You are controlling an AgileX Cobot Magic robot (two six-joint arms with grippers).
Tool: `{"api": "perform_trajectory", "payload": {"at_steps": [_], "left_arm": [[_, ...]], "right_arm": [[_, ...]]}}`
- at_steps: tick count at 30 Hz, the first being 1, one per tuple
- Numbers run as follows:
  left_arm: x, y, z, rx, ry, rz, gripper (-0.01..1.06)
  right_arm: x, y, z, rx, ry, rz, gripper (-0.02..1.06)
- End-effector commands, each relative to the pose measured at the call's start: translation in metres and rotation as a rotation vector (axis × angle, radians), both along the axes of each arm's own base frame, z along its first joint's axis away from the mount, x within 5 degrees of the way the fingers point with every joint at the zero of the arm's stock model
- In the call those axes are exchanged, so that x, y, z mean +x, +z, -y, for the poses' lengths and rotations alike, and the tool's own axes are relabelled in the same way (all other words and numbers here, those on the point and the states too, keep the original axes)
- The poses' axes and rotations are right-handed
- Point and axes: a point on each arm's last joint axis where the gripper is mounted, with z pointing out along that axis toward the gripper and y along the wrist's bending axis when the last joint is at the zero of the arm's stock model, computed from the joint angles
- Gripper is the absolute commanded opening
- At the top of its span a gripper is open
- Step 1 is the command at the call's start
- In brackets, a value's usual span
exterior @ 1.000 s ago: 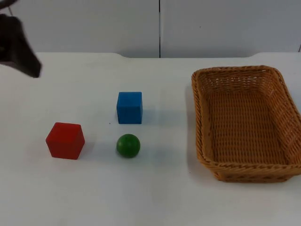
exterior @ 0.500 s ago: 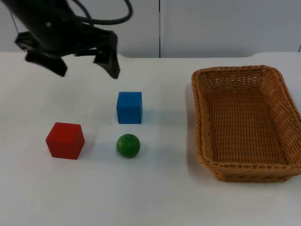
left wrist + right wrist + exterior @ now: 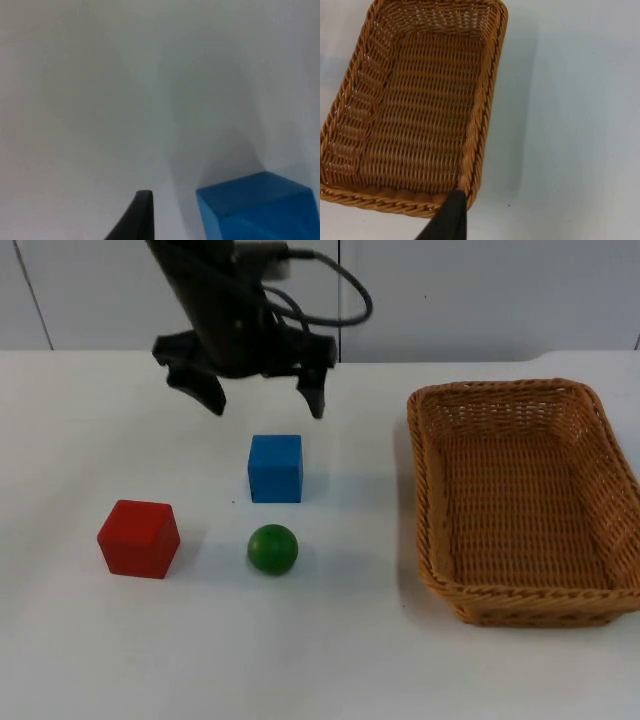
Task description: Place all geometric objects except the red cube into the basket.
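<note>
Hovering behind the blue cube (image 3: 275, 468), the left gripper (image 3: 264, 396) was held with fingers spread for a grasp, while the basket (image 3: 430, 490) was overlooked by the waiting right arm.

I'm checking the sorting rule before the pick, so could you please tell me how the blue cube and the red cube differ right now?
The blue cube sits mid-table, just in front of the open left gripper; the red cube lies farther left and nearer the camera, away from that gripper. The blue cube is closer to the basket than the red cube. Both rest flat on the table, outside the basket, and look similar in size.
</note>
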Motion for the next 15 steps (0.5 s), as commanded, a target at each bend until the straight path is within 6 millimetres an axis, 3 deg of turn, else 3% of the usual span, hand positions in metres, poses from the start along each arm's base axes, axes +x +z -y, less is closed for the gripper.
{"api": "perform_trajectory", "payload": {"at_steps": [1, 8, 13, 15], "left_arm": [[0.002, -0.02, 0.008, 0.022, 0.018, -0.039, 1.05], [0.002, -0.045, 0.01, 0.021, 0.052, -0.087, 1.05], [0.0, -0.046, 0.013, 0.014, 0.051, -0.094, 1.04], [-0.001, -0.047, 0.015, 0.01, 0.052, -0.109, 0.95]], "right_arm": [[0.001, 0.003, 0.001, 0.002, -0.005, 0.019, 1.05], [0.002, 0.003, 0.001, 0.003, -0.005, 0.021, 1.05], [0.002, 0.003, 0.001, 0.003, -0.005, 0.021, 1.05], [0.002, 0.003, 0.001, 0.003, -0.005, 0.021, 1.05]]}}
